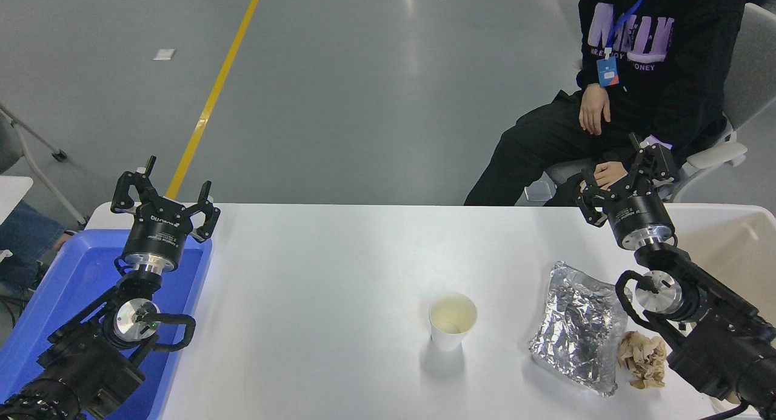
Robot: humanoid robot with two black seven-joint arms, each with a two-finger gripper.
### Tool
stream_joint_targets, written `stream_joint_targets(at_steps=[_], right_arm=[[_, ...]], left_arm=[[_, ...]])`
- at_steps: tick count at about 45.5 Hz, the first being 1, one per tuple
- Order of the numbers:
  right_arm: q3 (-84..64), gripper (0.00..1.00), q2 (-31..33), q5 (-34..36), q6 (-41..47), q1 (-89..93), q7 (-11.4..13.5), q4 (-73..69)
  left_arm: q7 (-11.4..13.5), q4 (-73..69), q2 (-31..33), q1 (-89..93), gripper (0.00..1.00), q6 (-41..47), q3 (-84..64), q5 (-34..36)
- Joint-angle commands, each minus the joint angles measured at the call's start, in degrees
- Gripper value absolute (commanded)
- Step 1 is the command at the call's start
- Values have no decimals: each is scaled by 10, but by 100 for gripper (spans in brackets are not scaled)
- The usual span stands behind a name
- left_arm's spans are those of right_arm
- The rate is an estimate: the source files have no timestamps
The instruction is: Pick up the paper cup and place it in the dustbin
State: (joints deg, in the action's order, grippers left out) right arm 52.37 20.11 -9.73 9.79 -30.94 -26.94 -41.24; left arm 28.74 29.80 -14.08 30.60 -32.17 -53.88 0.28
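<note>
Right end effector (619,176) is up by the far edge of the counter (339,268) toward its right end, fingers spread wide and holding nothing. Left end effector (165,197) is parked over the blue tray (60,286) at the left edge, also spread and empty.

The paper cup (452,320) stands upright and alone, a bit right of the middle and closer to the near edge, well apart from the right end effector. The dustbin (736,226) sits off the right edge, so the carry looks short once the cup is held.

Stuff I'd worry about:
- It's an empty paper cup, so probably super light. A finger clipping the rim on the way down would likely tip it or skate it toward the near edge.
- Squeeze too hard and the wall could buckle and pop out of the grip.
- The crumpled foil bag (579,326) lies just right of the cup, with a brown paper ball (644,357) beside that. The right arm has to swing across or around both, and the forearm could drag the foil into the cup.
- A person's hand (608,173) shows right behind the right end effector, though how close it really is I can't tell.

Hard to make out: only part of the dustbin is in frame and its bottom isn't visible. The right arm covers part of the paper ball, and I can't tell if there's anything in the cup.
</note>
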Motion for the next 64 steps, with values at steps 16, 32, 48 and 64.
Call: stream_joint_targets(at_steps=[16, 32, 48, 64], right_arm=[[-691, 100, 218, 118, 7, -310, -1, -69], [-1184, 100, 94, 116, 123, -658, 4, -107], [-1320, 100, -59, 14, 352, -889, 5, -170], [-1317, 100, -169, -10, 352, -1022, 5, -239]], left_arm=[[0, 0, 0, 0, 98, 0, 0, 1], [-1, 0, 0, 2, 98, 0, 2, 1], [-1, 0, -1, 2, 98, 0, 2, 1], [-1, -1, -1, 2, 98, 0, 2, 1]])
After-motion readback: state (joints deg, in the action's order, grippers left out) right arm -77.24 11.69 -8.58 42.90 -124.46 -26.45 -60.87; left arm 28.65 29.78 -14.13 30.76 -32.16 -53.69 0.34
